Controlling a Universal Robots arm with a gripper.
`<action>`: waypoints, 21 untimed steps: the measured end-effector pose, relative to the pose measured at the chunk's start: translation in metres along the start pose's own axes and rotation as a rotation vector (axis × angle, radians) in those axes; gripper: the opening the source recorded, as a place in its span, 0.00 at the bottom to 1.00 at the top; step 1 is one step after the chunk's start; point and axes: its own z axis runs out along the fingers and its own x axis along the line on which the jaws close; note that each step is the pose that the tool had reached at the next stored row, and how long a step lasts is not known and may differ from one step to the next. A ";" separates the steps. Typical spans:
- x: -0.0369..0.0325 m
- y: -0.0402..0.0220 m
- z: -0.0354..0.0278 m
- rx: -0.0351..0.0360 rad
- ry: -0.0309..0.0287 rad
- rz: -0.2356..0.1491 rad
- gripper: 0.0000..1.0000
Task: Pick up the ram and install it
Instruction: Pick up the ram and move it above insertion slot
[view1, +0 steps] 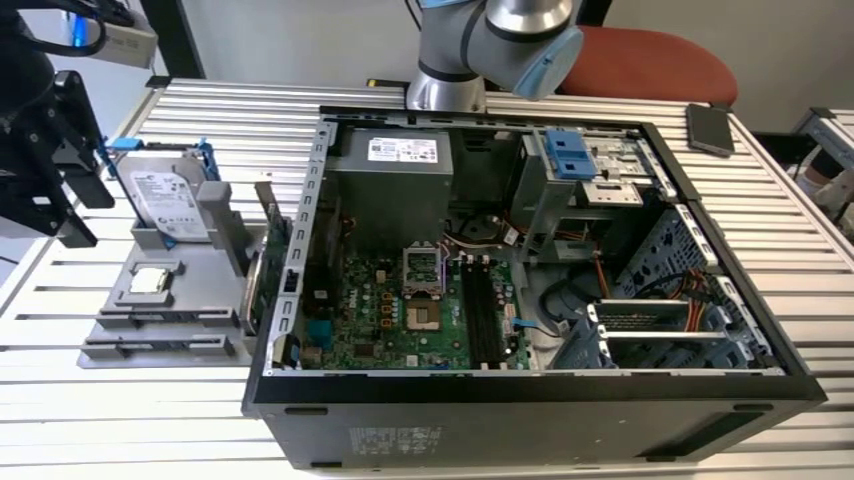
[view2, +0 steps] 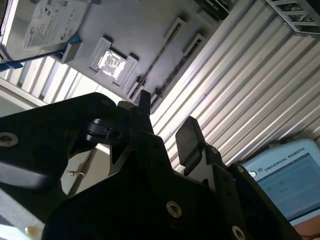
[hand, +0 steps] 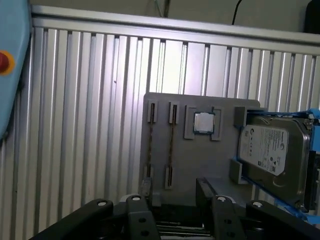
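The ram looks like a thin strip seen edge-on, standing in a slot of the grey holder; a second thin line runs parallel beside it. In the second wrist view the same strip crosses the holder. My gripper hovers over the holder, open, with nothing between its fingers. In the second wrist view the gripper also stands open. In the exterior view the gripper hangs above the holder at the far left. The black memory slots lie on the motherboard.
The holder also carries a silver hard drive with blue rails and a small square processor. A green expansion card stands between holder and the open computer case. A phone lies at the back right on the slatted table.
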 end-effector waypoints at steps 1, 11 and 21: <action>0.0001 0.0000 0.0017 -0.0001 0.0001 0.000 1.00; 0.0010 -0.0004 0.0199 0.0000 0.0002 0.000 1.00; 0.0018 -0.0005 0.0375 0.0000 0.0007 0.000 1.00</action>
